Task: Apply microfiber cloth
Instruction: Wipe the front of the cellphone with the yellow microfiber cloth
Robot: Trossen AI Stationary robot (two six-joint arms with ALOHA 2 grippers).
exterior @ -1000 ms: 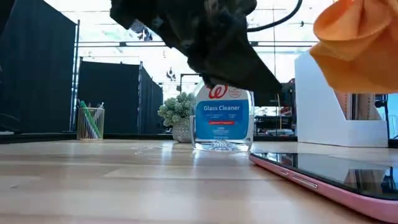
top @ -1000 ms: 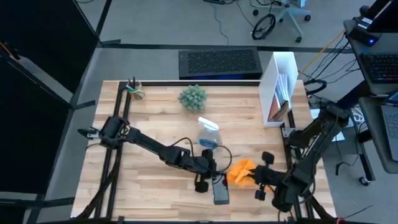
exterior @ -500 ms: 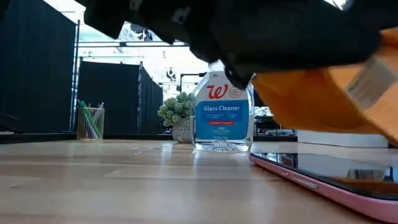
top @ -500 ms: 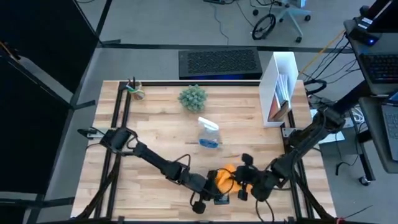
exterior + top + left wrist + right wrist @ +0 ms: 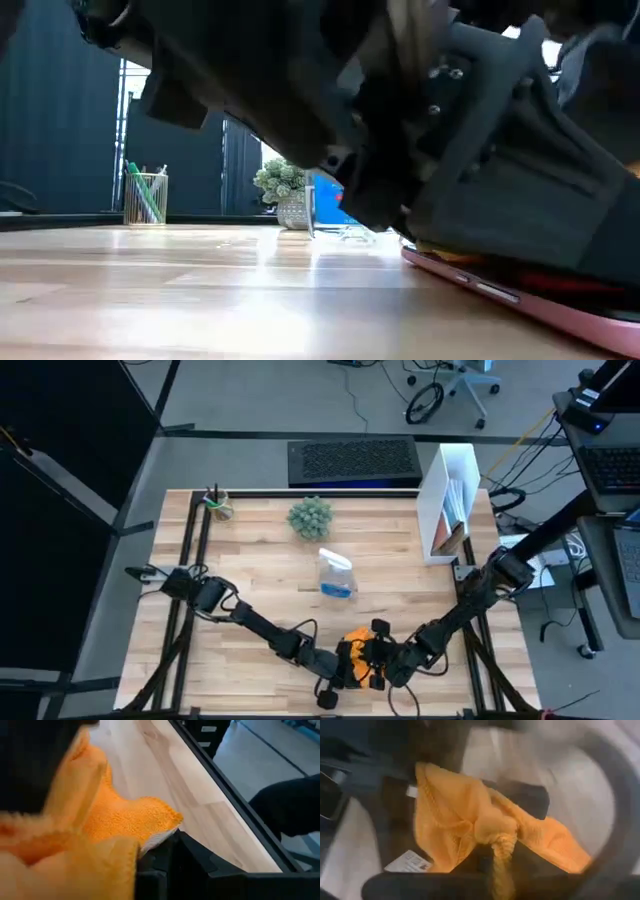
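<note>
Right gripper (image 5: 385, 660): low at the table's near edge, fingers clamped on a bunched fold of the cloth (image 5: 357, 653). The right wrist view shows the cloth (image 5: 470, 827) gathered into a knot between the dark fingers and fanning out beyond them.

Left gripper (image 5: 335, 672): just beside the right one, on the cloth's other side and touching or nearly touching it. Whether its fingers are spread or closed cannot be told. The left wrist view shows the cloth (image 5: 100, 815) filling the space in front of it, one corner lying on the bare wood.

Cloth: bright orange, crumpled, between the two grippers at the near middle of the table (image 5: 250, 575), pressed down over the spot where the phone lies.

Phone (image 5: 500, 290): only its pink edge shows in the low view, flat on the wood under the gripper bodies, a strip of orange just above it.

Spray bottle (image 5: 335, 575): upright, well apart, farther back. Plant (image 5: 310, 517) and pen cup (image 5: 217, 505) behind it; white file holder (image 5: 452, 500) at the far right.

Step in hand, as judged: cloth brought onto the phone; wiping about to start or just under way.

Next move, as judged: keep the grip closed and the cloth pressed flat, sweep it along the phone's face, with light downward force so the phone does not slide off the near edge.
</note>
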